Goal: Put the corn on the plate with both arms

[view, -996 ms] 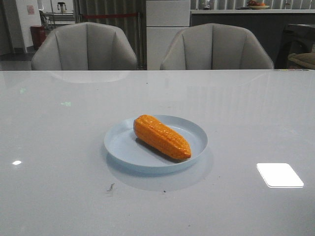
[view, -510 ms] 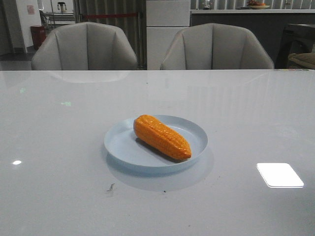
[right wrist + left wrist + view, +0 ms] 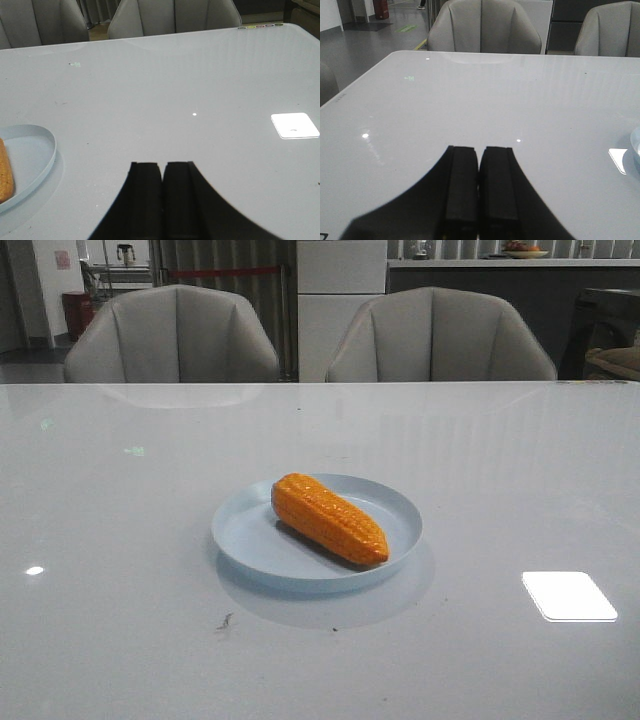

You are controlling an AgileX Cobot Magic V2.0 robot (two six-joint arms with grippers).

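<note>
The orange corn (image 3: 328, 518) lies across the pale blue plate (image 3: 245, 535) in the middle of the table, tapered end toward the front right. In the right wrist view the plate's rim (image 3: 47, 155) and a sliver of the corn (image 3: 4, 175) show at one edge. In the left wrist view only a bit of the plate's rim (image 3: 635, 142) shows. My left gripper (image 3: 479, 150) is shut and empty over bare table, away from the plate. My right gripper (image 3: 162, 166) is shut and empty, also apart from the plate. Neither arm shows in the front view.
Two grey chairs (image 3: 170, 335) (image 3: 440, 335) stand behind the table's far edge. A bright light reflection (image 3: 568, 595) lies on the glossy white table (image 3: 120, 640) at the right. A small dark mark (image 3: 224, 621) sits in front of the plate.
</note>
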